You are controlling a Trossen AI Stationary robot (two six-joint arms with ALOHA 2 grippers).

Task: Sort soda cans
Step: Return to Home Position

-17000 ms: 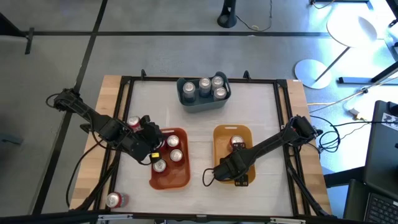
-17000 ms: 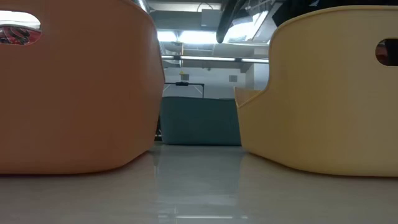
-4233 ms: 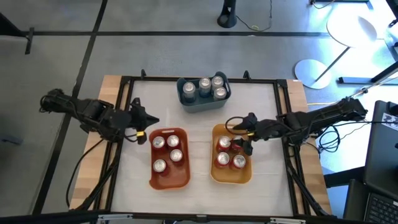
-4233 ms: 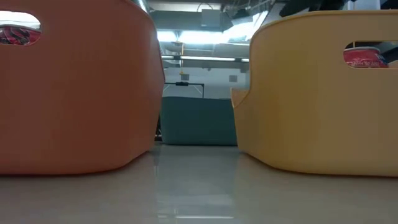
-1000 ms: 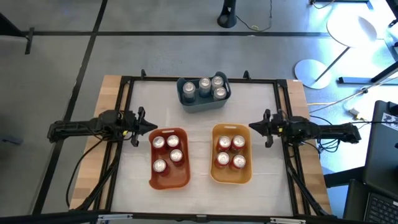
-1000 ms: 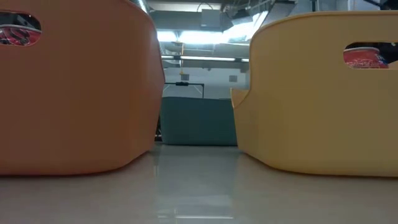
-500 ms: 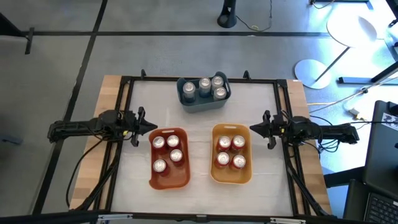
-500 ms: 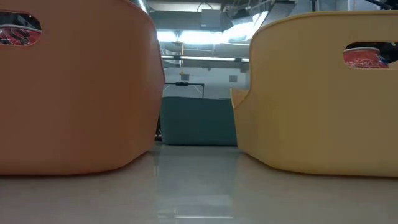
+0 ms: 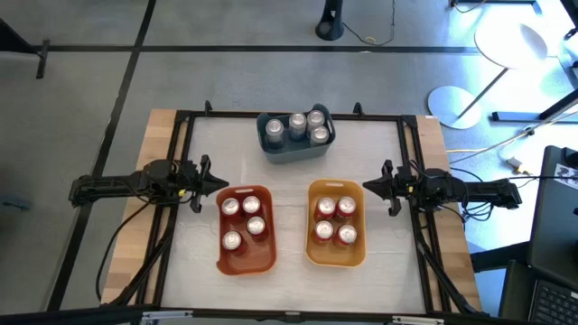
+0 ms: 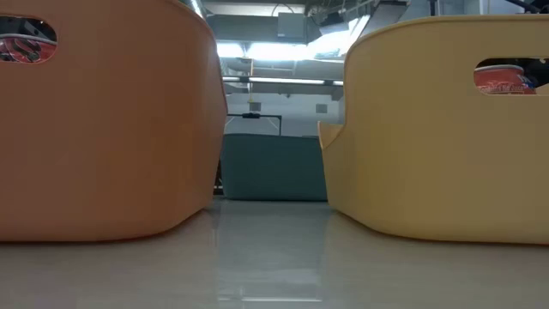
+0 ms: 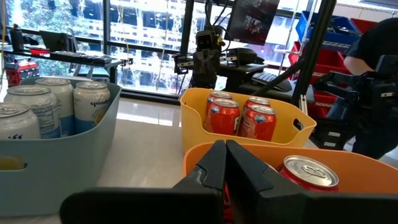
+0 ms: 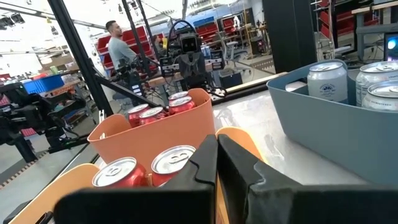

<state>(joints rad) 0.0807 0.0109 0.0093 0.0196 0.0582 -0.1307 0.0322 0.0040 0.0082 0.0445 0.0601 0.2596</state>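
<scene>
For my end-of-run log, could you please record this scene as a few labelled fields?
silver soda cans: four, in blue-grey bin, far side
red soda cans: four in orange bin, four in yellow bin
left hand: shut, empty, just left of orange bin
right hand: shut, empty, just right of yellow bin

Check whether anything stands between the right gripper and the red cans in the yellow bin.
Nothing visible does. The right gripper, shut, sits just off the yellow bin; only its rim lies between it and the red cans inside. The left gripper waits beside the orange bin.
</scene>
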